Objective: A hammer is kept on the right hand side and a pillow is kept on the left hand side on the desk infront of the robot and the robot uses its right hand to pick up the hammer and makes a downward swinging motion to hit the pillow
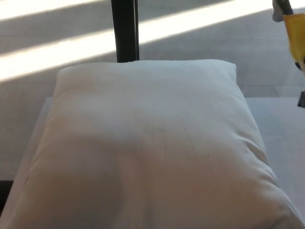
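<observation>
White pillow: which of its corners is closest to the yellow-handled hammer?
The far right corner: the yellow-handled metal hammer sits at the picture's top right edge, off the white pillow, far from the other corners.

A white desk shows as bare strips at the right and left edges. Beyond it lies a grey floor crossed by bright bands of sunlight. A dark upright post stands far, left of centre.
</observation>
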Available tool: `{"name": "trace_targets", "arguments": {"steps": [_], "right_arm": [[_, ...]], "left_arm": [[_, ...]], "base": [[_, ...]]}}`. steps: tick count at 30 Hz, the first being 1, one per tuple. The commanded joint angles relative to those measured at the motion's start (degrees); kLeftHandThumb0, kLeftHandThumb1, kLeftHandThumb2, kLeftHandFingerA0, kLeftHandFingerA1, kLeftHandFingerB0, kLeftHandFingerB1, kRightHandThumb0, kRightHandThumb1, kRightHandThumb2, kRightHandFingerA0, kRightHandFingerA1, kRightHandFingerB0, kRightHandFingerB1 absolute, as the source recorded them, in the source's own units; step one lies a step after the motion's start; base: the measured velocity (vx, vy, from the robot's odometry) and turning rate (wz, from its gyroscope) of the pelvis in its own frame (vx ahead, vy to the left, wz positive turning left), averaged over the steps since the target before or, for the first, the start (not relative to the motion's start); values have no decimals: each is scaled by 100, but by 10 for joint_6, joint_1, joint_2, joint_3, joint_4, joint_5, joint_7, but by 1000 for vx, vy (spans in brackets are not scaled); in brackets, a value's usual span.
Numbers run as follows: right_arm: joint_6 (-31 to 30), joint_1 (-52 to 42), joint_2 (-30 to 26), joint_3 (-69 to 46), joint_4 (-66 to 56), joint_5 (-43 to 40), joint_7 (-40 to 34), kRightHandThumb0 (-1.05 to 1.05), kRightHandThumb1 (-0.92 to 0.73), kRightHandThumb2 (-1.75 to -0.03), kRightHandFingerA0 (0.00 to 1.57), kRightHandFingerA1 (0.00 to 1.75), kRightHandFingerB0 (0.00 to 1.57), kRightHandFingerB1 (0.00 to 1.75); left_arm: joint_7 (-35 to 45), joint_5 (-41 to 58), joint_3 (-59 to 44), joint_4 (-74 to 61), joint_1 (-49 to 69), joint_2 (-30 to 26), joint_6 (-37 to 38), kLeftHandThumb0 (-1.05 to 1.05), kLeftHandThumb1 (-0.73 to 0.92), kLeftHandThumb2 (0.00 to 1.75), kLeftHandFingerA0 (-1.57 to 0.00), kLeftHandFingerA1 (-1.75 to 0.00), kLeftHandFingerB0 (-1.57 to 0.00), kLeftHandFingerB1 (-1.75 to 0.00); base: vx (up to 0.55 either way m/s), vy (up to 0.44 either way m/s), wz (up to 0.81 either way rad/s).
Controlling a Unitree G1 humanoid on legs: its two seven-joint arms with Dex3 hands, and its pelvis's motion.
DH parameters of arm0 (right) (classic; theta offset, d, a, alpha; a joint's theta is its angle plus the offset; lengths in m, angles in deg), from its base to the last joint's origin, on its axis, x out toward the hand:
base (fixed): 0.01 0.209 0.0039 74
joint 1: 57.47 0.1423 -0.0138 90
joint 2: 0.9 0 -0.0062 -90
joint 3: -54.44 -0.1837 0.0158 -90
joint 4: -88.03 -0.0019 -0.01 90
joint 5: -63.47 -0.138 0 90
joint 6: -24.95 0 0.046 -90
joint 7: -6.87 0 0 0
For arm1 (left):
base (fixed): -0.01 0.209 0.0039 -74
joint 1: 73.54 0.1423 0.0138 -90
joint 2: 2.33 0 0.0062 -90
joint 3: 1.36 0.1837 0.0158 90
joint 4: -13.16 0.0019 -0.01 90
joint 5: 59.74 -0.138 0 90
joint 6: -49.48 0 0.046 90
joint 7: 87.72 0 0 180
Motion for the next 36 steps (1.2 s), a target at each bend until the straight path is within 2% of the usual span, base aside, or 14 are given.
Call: {"name": "trace_targets", "arguments": {"steps": [1,7,8,9,10,11,13,17,24,25,27,33,35,36], "right_arm": [[158,-88,-16,44,-67,84,-83,-24,-74,-108,97,175,63,174],[237,-159,-28,135,-107,161,-112,-23,-66,-94,97,175,72,175],[260,-185,-35,157,-138,179,-113,-21,-63,-106,95,175,80,158],[263,-189,-37,160,-142,180,-113,-25,-55,-112,125,142,101,125],[266,-195,-39,173,-151,192,-121,-15,-58,-104,113,175,78,144],[282,-206,-41,185,-160,205,-134,-18,-56,-105,91,175,80,144],[341,-233,-50,216,-168,241,-158,-18,-53,-108,88,173,78,141],[386,-247,-58,247,-145,271,-182,-13,-58,-99,93,175,71,137],[423,-245,-71,271,-98,294,-203,-19,-56,-102,79,165,71,133],[424,-247,-73,277,-96,301,-211,-25,-58,-103,79,159,74,116],[420,-248,-77,293,-91,317,-226,-27,-59,-100,81,160,73,113],[455,-276,-81,329,-81,346,-263,-25,-66,-92,85,166,75,128],[442,-278,-78,334,-92,345,-254,-26,-68,-80,89,138,80,107],[436,-285,-69,326,-113,333,-248,-28,-57,-94,84,153,80,115]], "left_arm": [[6,2,-5,0,9,-19,7,-68,78,64,-58,-53,-45,-42],[3,4,-8,-4,12,-28,6,-70,77,64,-59,-54,-49,-42],[3,2,-6,-2,11,-29,6,-67,61,100,-51,-62,-39,-55],[3,1,-5,-2,11,-29,5,-65,80,64,-56,-49,-44,-41],[3,2,-6,0,10,-30,4,-67,79,64,-57,-50,-45,-40],[2,1,-6,3,9,-30,4,-67,79,64,-59,-50,-45,-41],[0,2,-6,3,8,-31,3,-67,79,64,-59,-51,-46,-41],[4,7,-11,2,7,-28,4,-67,78,63,-58,-51,-46,-41],[8,12,-15,1,7,-27,0,-67,78,63,-56,-53,-48,-42],[8,12,-14,1,6,-28,-2,-67,79,63,-56,-53,-47,-42],[10,11,-14,2,6,-28,-1,-66,79,64,-54,-52,-46,-42],[12,10,-12,0,9,-28,1,-69,78,63,-54,-52,-47,-42],[10,11,-14,0,7,-27,-1,-68,78,64,-56,-53,-48,-43],[8,12,-14,1,6,-27,-1,-68,78,63,-58,-53,-49,-42]], "base": [[0,0,0],[0,0,0],[0,0,0],[0,0,0],[0,0,0],[0,0,0],[0,0,0],[0,0,0],[0,0,0],[0,0,0],[0,0,0],[0,0,0],[0,0,0],[0,0,0]]}}
